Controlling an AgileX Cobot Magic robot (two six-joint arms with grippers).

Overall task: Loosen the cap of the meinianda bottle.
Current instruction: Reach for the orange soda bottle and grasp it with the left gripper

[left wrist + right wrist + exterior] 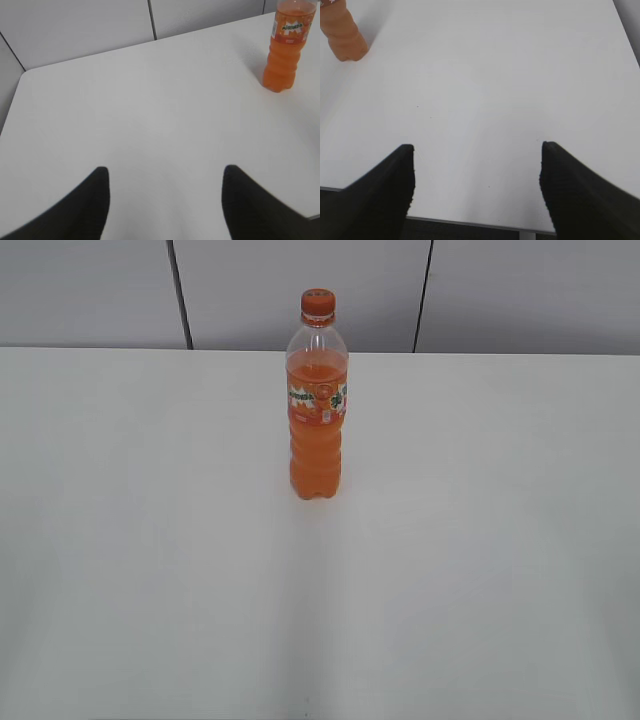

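The meinianda bottle (317, 410) stands upright near the far middle of the white table, filled with orange drink, with its label band on the upper body. Its orange cap (318, 304) is on top. The bottle also shows at the top right of the left wrist view (286, 47), cap cut off, and its lower body at the top left of the right wrist view (342, 34). My left gripper (164, 172) is open and empty, far from the bottle. My right gripper (477, 150) is open and empty above the table's near edge. Neither gripper shows in the exterior view.
The white table (480, 540) spreads wide around the bottle. Grey wall panels (300, 290) stand behind its far edge. The table's near edge (470, 222) shows under my right gripper, and a rounded table corner (25, 75) shows in the left wrist view.
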